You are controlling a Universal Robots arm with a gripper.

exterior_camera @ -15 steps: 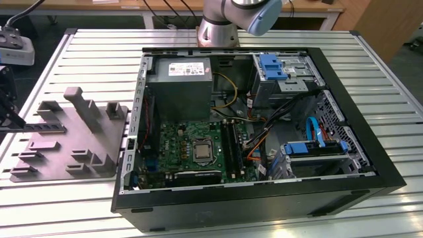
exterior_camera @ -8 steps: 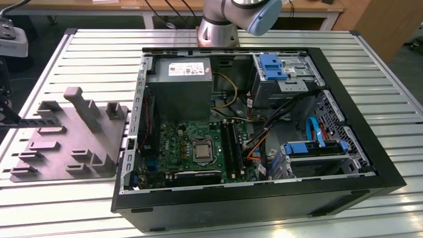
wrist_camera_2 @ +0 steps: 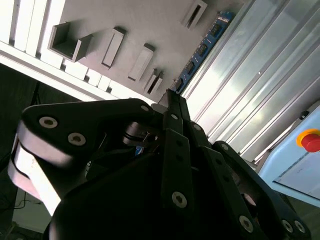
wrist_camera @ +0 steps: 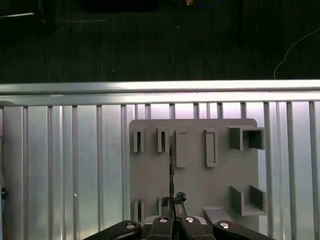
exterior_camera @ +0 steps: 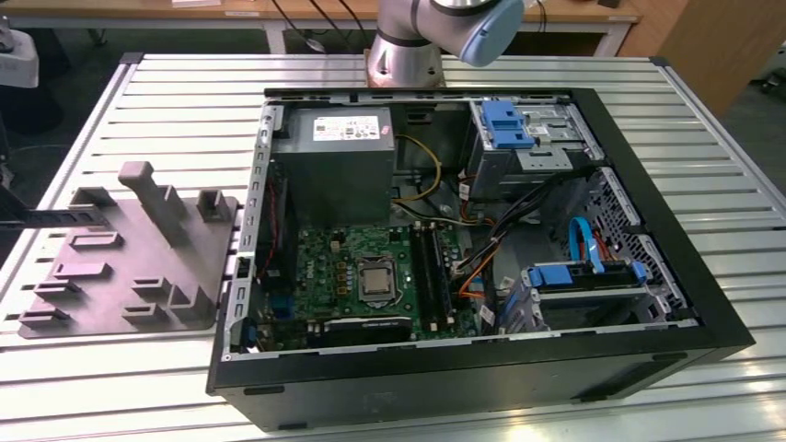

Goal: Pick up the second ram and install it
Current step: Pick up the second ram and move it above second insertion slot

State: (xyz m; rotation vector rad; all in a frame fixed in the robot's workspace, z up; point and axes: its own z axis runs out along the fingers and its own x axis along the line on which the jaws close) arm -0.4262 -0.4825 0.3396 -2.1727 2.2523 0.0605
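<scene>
grey tray [wrist_camera: 195, 185], blue ram [wrist_camera_2: 202, 47], black hand [wrist_camera_2: 172, 98]

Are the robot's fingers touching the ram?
Touching. In the second wrist view the fingers pinch one end of the ram, with no gap between them.

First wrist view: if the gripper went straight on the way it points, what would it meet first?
The grey tray. The gripper points at it, shut on the second ram, so the ram's edge would likely touch the tray before the gripper does. The gap between them is hard to judge.
</scene>
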